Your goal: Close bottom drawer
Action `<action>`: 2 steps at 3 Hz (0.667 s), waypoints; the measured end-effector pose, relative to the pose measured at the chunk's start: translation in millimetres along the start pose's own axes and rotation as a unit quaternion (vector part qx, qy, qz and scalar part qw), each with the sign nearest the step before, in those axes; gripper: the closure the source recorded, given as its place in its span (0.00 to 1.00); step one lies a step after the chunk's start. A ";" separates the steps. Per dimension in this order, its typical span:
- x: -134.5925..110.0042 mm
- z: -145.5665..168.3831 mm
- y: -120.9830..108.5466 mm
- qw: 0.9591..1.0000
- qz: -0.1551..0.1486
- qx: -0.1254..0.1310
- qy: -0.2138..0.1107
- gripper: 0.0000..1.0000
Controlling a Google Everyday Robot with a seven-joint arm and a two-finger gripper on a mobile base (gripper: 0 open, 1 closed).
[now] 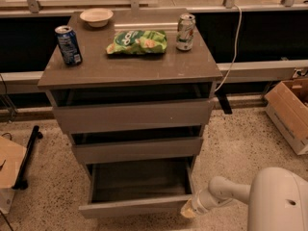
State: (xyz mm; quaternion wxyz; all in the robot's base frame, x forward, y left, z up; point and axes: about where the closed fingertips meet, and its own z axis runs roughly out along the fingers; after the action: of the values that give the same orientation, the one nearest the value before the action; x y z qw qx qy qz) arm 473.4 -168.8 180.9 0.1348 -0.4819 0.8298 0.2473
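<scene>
Reaching in from the lower right, the pale arm ends in the gripper, a small yellowish tip at the right end of the bottom drawer; whether it is spread or closed cannot be told, nor whether it touches the panel. The robot's rounded white body is cut off by the lower right corner.

The bottom drawer stands pulled well out from the cabinet, its flat front panel nearest the camera and its dark, shallow box open to view. Above it, the middle drawer and top drawer each sit slightly out, with dark gaps over them.

On the tabletop stand a blue can at the left, a pale bowl at the back, a green snack bag in the middle and a green-and-white can just to its right.

A white cable hangs down behind the cabinet's right side. A cardboard box sits at the right edge, partly cropped. The floor is speckled terrazzo.
</scene>
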 end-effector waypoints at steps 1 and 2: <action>-19.6 22.2 -19.0 1.000 -0.015 0.022 -0.004 1.00; -20.2 23.1 -19.5 1.000 -0.016 0.023 -0.004 1.00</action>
State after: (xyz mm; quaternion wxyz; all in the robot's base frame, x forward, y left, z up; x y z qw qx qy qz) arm 500.1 -149.5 165.3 0.1534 -0.4909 0.8268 0.2279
